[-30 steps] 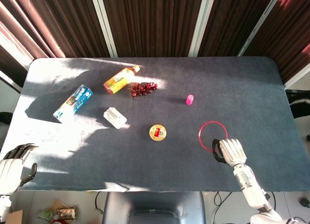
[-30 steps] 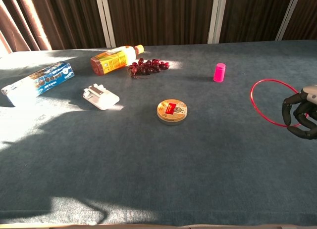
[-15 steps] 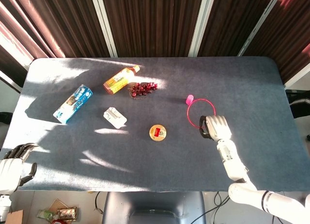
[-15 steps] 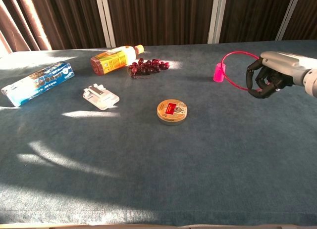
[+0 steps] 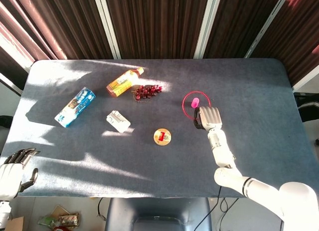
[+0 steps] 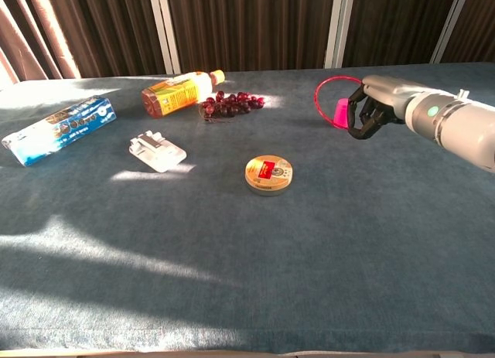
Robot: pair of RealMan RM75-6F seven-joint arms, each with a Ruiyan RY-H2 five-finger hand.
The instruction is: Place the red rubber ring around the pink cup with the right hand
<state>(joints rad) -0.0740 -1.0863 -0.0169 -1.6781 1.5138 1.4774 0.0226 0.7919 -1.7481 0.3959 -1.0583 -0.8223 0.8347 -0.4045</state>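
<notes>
My right hand [image 5: 208, 117] [image 6: 372, 107] grips the red rubber ring [image 5: 187, 101] [image 6: 322, 93] by its near edge, above the table. The ring hangs over the small pink cup [image 5: 195, 102] [image 6: 340, 114], which shows inside the loop in the head view. In the chest view the ring's far side rises above the cup's top and the hand partly hides the cup. My left hand [image 5: 12, 164] hangs off the table's near left corner, holding nothing, fingers apart.
A round gold tin [image 5: 162, 136] [image 6: 268, 175] lies left of the cup. Red grapes [image 5: 146, 91], an orange bottle [image 5: 123, 82], a blue box [image 5: 75, 107] and a white block [image 5: 118, 121] lie further left on the grey table [image 5: 249, 86].
My right hand has carried the ring from the near right of the table up and leftward, until it hangs over the pink cup. The left hand has not moved.
</notes>
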